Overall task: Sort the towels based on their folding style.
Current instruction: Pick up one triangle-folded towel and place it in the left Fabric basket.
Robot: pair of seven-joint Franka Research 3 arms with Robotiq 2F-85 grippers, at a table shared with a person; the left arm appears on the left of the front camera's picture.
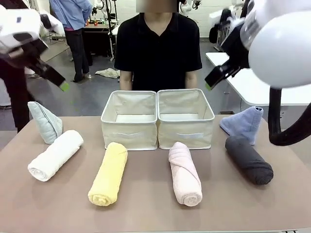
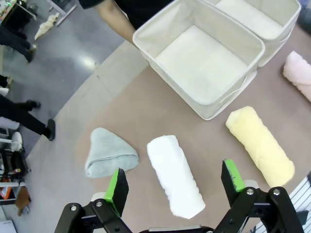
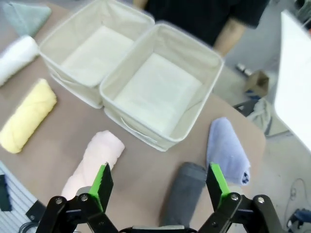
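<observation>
Several towels lie on the brown table. From left to right in the front view: a mint cone, a white roll, a yellow roll, a pink roll, a dark grey roll and a blue cone. My left gripper hangs open high above the white roll, with the mint cone and yellow roll to either side. My right gripper hangs open above the pink roll, grey roll and blue cone. Both grippers hold nothing.
Two beige fabric bins stand side by side at the table's middle, both without contents. A person in a black shirt stands behind them at the far edge. A white table sits at the right rear.
</observation>
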